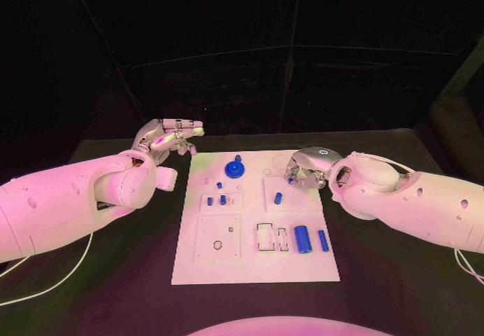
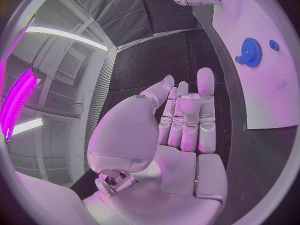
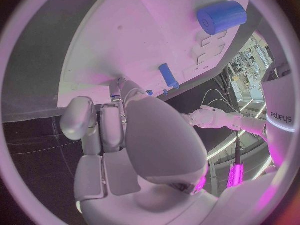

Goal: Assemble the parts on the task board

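Observation:
The white task board (image 1: 252, 262) lies mid-table. On it are a blue gear (image 1: 234, 168), several small blue pegs (image 1: 216, 200), a longer peg (image 1: 276, 198), a thick blue cylinder (image 1: 301, 239) and a blue bar (image 1: 323, 241). My left hand (image 1: 171, 136) hovers off the board's far left corner, fingers straight and empty (image 2: 181, 125); the gear (image 2: 252, 51) lies to its right. My right hand (image 1: 305, 171) is curled over the board's far right edge, fingertips (image 3: 115, 92) down at the board (image 3: 137, 45). A small blue bit (image 1: 290, 180) shows at them; whether it is pinched is hidden.
The black table (image 1: 403, 280) surrounds the board, with dark curtains behind. White cables (image 1: 61, 280) trail off both arms near the table's sides. In the right wrist view the cylinder (image 3: 222, 16) and the longer peg (image 3: 167, 75) lie beyond the fingers.

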Motion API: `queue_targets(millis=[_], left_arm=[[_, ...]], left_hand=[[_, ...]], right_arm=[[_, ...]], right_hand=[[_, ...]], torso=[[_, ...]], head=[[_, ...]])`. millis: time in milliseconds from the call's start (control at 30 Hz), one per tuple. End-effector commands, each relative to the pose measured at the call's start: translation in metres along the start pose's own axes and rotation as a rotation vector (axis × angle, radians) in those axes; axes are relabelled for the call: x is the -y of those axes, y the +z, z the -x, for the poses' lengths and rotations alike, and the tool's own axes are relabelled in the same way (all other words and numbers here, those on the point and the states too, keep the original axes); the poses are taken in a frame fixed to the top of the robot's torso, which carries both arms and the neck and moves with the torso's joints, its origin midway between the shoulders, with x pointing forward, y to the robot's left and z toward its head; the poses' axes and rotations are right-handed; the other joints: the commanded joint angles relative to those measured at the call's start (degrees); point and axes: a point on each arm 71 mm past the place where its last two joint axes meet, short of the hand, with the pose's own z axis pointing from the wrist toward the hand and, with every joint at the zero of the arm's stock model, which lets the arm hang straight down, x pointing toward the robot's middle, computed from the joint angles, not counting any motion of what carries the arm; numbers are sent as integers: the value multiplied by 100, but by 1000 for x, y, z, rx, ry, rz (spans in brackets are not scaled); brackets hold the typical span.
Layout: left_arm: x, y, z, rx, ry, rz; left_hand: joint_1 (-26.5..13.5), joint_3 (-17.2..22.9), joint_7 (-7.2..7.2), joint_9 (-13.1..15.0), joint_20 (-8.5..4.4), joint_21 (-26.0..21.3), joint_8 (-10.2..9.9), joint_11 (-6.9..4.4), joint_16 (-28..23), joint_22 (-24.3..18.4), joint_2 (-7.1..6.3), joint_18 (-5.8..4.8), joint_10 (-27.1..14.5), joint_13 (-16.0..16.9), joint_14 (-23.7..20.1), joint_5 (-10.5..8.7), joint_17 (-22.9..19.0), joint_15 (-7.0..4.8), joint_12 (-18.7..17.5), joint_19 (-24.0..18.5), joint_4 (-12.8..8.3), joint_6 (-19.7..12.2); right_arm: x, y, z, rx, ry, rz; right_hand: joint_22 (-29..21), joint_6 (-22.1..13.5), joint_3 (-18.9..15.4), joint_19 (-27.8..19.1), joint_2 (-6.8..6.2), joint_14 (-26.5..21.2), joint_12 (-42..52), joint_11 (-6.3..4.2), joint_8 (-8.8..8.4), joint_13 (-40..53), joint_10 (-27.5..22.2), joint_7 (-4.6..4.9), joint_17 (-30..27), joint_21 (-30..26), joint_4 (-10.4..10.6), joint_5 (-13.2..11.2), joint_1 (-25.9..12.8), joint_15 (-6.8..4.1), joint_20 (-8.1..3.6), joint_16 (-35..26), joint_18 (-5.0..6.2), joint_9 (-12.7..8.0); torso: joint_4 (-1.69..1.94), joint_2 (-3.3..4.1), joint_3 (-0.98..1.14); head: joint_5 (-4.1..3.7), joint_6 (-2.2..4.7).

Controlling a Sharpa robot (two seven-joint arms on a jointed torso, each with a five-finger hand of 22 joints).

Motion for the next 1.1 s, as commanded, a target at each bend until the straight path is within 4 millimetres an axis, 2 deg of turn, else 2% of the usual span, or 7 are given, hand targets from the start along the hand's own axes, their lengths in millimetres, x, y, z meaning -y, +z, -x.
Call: queue_targets(millis=[33,133,167,467,800,1000,1100], left_arm=[[1,0,0,-11,-9,-1],[1,0,1,-9,-8,-1],[1,0,1,-8,-8,-1],[1,0,2,-10,-9,-2],[0,0,4,-10,-9,-1],[0,0,4,-8,-8,-1],[0,0,4,-9,-9,-1]], left_hand=[[15,4,-5,-7,-8,-21,-22,-2,-24,-10,26,34,36,8,-52,7,-10,4,31,-44,23,0],[15,4,-5,-7,-8,-21,-22,-2,-24,-10,26,34,36,8,-52,7,-10,4,31,-44,23,0],[15,4,-5,-7,-8,-21,-22,-2,-24,-10,26,34,36,8,-52,7,-10,4,31,-44,23,0],[-23,-31,10,-13,-4,-47,-30,13,-37,-28,5,29,8,13,-67,9,-34,14,43,-43,52,-18],[-40,-49,20,-18,0,-64,-38,20,-42,-40,-8,28,-13,16,-73,10,-47,20,52,-41,69,-36],[-42,-52,22,-19,1,-67,-40,22,-45,-43,-11,28,-17,17,-76,10,-52,22,53,-40,70,-40],[-42,-53,24,-19,2,-69,-41,22,-47,-44,-12,28,-20,17,-78,10,-55,22,54,-40,71,-42]], right_arm=[[-2,-1,4,63,-4,-2],[-2,-3,5,77,-1,-2],[-2,-3,5,83,0,-2],[-3,-10,9,111,11,-1],[-7,-20,13,129,31,7],[-18,-30,18,147,51,35],[-31,-35,22,161,66,71]], right_hand=[[7,36,67,32,-52,244,8,2,-15,4,49,-5,6,31,-20,-20,-12,-28,-11,35,-16,2],[13,64,311,30,-141,240,-27,2,-48,-4,79,-6,-8,38,-88,-29,-149,-30,-15,40,-17,-3],[17,94,586,24,-235,235,-61,2,-83,-9,107,-7,-24,42,-182,-39,-318,-30,-14,47,-17,-4],[23,113,770,23,-290,234,-82,2,-104,-7,123,-8,-29,47,-253,-56,-470,-29,-13,58,-17,-3],[38,128,848,27,-305,239,-86,-2,-107,-4,137,-11,-11,57,-289,-55,-529,-32,-16,79,-18,-1],[41,138,883,28,-314,240,-88,-5,-107,-2,143,-14,-9,60,-308,-52,-554,-35,-19,85,-18,1],[50,141,902,31,-320,241,-89,-6,-108,-1,146,-15,-3,65,-322,-47,-561,-37,-20,91,-19,1]], torso=[[2,-1,2],[0,-2,0],[-2,-1,-1],[-6,-3,-3],[5,-2,-3],[-2,-6,-6],[-6,-8,-6]], head=[[13,-1],[17,-5],[20,-6],[23,-12],[19,-7],[45,-13],[62,-5]])
